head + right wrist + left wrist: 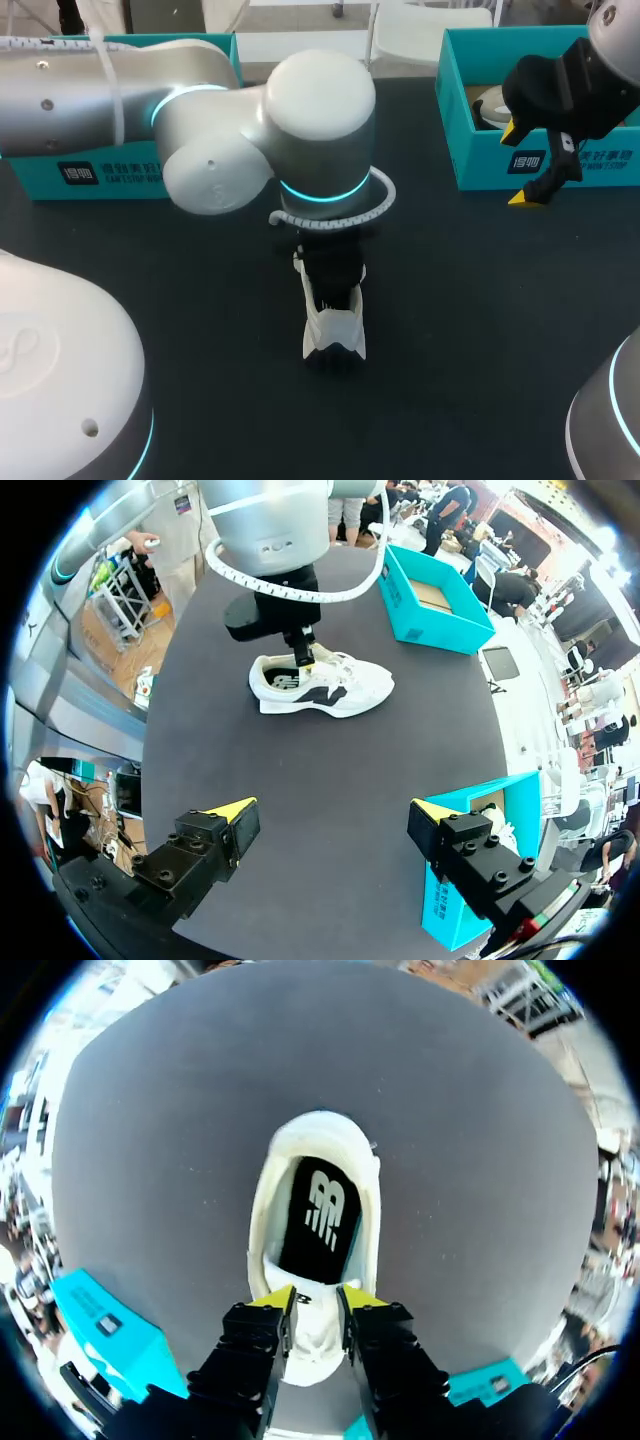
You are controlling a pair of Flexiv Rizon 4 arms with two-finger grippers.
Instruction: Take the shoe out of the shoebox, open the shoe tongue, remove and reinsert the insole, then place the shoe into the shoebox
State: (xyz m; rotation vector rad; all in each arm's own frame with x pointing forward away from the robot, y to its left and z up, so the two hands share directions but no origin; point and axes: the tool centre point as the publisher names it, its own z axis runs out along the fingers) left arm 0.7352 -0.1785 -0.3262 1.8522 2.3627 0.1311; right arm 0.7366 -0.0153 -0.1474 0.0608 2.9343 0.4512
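Note:
A white sneaker [335,325] with dark side marks stands upright on the dark table, mid-table. My left arm hangs straight over it, so its gripper [315,1300] is mostly hidden in the head view. In the left wrist view the two yellow tips pinch the white tongue [312,1330] from both sides at the shoe's opening. The black insole [320,1215] with a white logo lies inside the shoe. From the right wrist view, the shoe [330,685] shows side-on with the left gripper [305,660] reaching into its top. My right gripper [520,165] [332,810] stands open and empty beside the right teal shoebox [560,165].
A second teal box [100,175] sits at the back left, its inside brown [435,605]. The right box [470,880] holds something white. Bare dark tabletop [470,300] surrounds the shoe. Teal box edges [100,1320] show beside the left gripper.

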